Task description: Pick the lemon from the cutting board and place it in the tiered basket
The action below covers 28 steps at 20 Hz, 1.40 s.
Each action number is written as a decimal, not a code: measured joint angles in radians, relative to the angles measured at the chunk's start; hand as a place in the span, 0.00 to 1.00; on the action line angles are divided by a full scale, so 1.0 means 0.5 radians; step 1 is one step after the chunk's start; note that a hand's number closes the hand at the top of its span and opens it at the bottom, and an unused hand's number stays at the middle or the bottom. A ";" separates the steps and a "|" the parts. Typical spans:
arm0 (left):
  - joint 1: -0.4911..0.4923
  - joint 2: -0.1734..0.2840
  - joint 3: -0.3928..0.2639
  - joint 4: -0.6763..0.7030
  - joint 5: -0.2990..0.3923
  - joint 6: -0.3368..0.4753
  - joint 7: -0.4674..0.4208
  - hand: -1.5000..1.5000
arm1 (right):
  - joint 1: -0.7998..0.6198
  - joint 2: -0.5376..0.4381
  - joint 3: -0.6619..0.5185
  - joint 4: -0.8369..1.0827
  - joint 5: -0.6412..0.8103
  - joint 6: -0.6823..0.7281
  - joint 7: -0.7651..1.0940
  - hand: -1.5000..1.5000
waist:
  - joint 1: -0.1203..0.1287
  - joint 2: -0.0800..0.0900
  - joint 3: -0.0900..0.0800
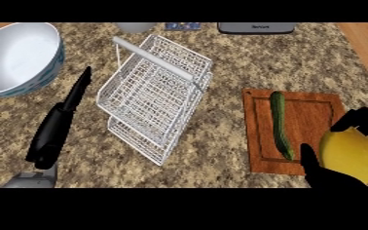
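Lower right of frame: right hand (pixel 327 173) grasping the lemon (pixel 346 153) just off the cutting board (pixel 302 131), white tiered basket (pixel 155 97) at centre, left hand (pixel 57 122) straight-fingered at lower left.

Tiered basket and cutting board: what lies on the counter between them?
In the head view, only bare counter separates the tiered basket from the cutting board. The cucumber lies on the board itself.
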 measured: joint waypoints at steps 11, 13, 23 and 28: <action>-0.079 -0.011 -0.009 0.055 -0.008 -0.032 0.008 0.50 | -1.062 0.470 0.073 0.203 -0.133 0.245 0.234 1.00 | 0.049 0.001 -0.005; -0.097 -0.020 -0.009 0.072 -0.011 -0.032 0.009 0.50 | -1.236 0.574 0.083 0.321 -0.143 0.265 0.264 1.00 | 0.049 0.001 -0.005; -0.118 -0.025 -0.007 0.076 -0.008 -0.054 0.002 0.50 | -1.941 1.053 -0.047 1.220 -0.109 0.258 0.259 1.00 | 0.080 0.012 -0.001; -0.128 -0.029 0.000 0.090 0.001 -0.070 -0.014 0.50 | -2.165 1.132 -0.081 1.706 -0.118 0.120 0.223 1.00 | 0.096 0.022 0.001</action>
